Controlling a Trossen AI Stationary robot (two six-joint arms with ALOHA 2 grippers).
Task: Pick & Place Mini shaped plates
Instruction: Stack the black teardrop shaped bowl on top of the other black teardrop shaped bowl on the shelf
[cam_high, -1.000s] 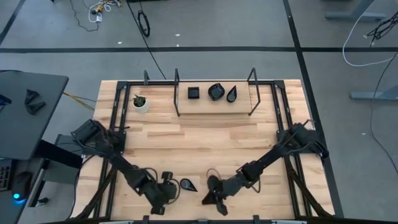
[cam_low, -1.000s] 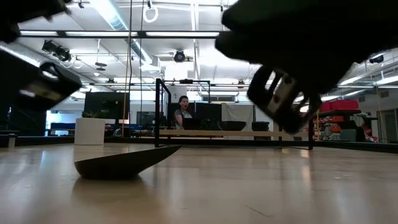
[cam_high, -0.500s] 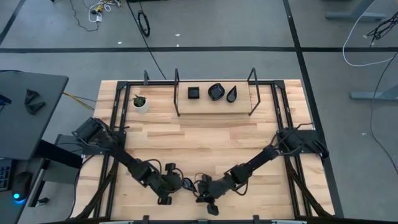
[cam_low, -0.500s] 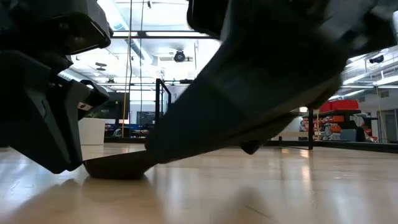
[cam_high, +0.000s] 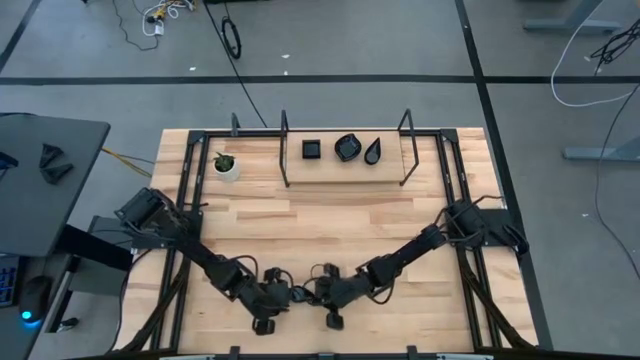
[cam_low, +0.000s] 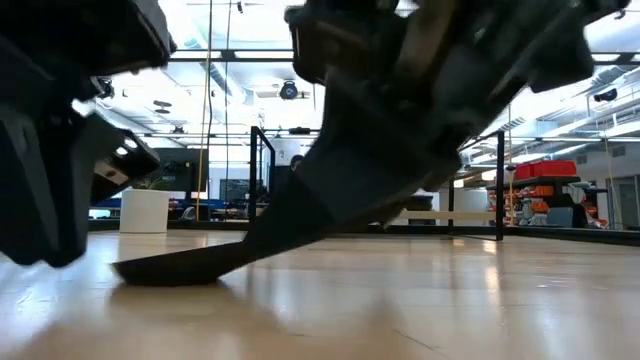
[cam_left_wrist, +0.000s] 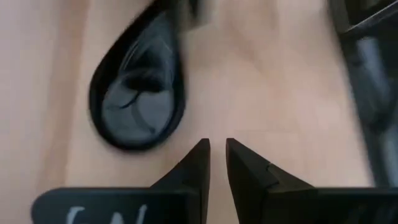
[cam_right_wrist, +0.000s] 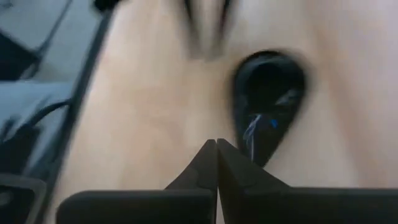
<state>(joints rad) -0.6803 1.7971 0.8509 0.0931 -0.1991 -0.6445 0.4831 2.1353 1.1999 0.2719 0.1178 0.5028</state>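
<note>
A glossy black teardrop mini plate (cam_left_wrist: 138, 102) lies flat on the wooden table near its front edge, between my two grippers. My left gripper (cam_left_wrist: 214, 155) stands just beside its rounded end with a narrow gap between the fingers and nothing in it. My right gripper (cam_right_wrist: 216, 149) is shut, its fingertips right next to the plate's pointed end (cam_right_wrist: 252, 155). In the low view the plate (cam_low: 170, 270) rests on its underside with the pointed end raised under the right gripper (cam_low: 300, 220). From above, both grippers (cam_high: 290, 296) (cam_high: 316, 293) crowd the plate. My right gripper comes slanting down from the table's right side, its shut fingers close beside the plate's pointed end (cam_right_wrist: 244, 149). I cannot tell whether they touch it. The plate stays on the table.
On a raised board (cam_high: 345, 165) at the far edge sit a square plate (cam_high: 312, 149), a rounded plate (cam_high: 347, 148) and a teardrop plate (cam_high: 373, 151), between black frame posts. A small white pot with a green plant (cam_high: 227, 165) stands at the far left.
My right gripper has gone toward the table's left edge and down, up to the plate's pointed end, and its fingers have closed together. My left gripper has moved a little toward the table's right edge, up to the plate's other side. The plate stays where it lay.
</note>
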